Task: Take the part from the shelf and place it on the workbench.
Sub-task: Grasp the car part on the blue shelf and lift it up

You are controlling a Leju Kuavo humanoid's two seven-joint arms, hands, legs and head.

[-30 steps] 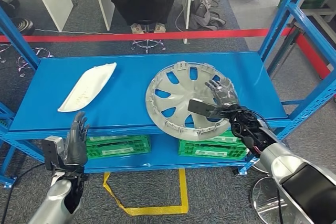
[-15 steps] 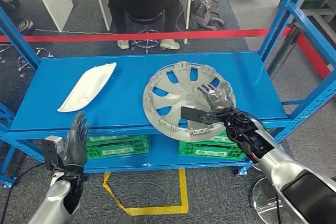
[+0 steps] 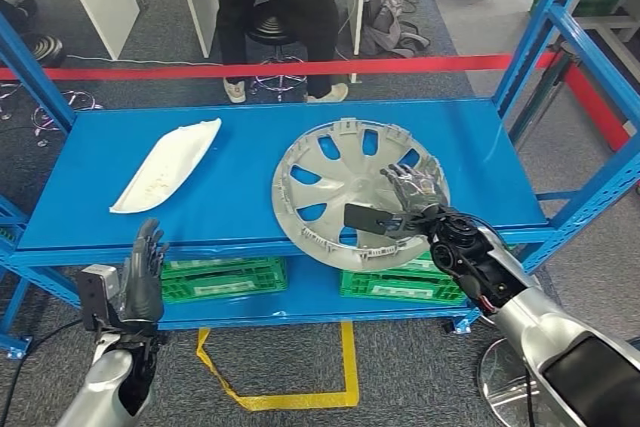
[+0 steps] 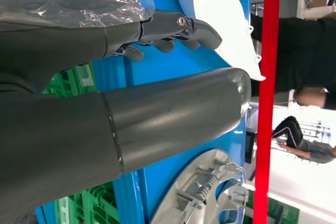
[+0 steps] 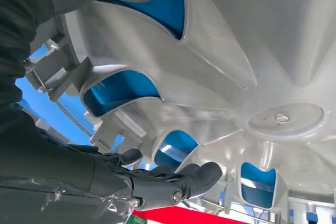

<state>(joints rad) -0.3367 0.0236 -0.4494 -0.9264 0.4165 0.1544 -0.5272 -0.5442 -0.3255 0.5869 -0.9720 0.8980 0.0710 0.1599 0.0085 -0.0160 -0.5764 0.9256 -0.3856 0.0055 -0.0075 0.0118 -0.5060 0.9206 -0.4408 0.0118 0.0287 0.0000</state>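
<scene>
One silver hubcap (image 3: 355, 192) lies flat on the shelf (image 3: 234, 187), under the open right hand (image 3: 411, 197).

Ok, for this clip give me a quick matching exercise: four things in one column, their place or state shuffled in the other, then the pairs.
1. wheel cover
2. white panel
3. left hand
4. green crates

A. holds nothing, raised in front of the shelf edge
B. lower shelf level
C. on the shelf under the open right hand
D. lying flat on the left part of the blue shelf

Pairs: 1-C, 2-D, 3-A, 4-B
</scene>
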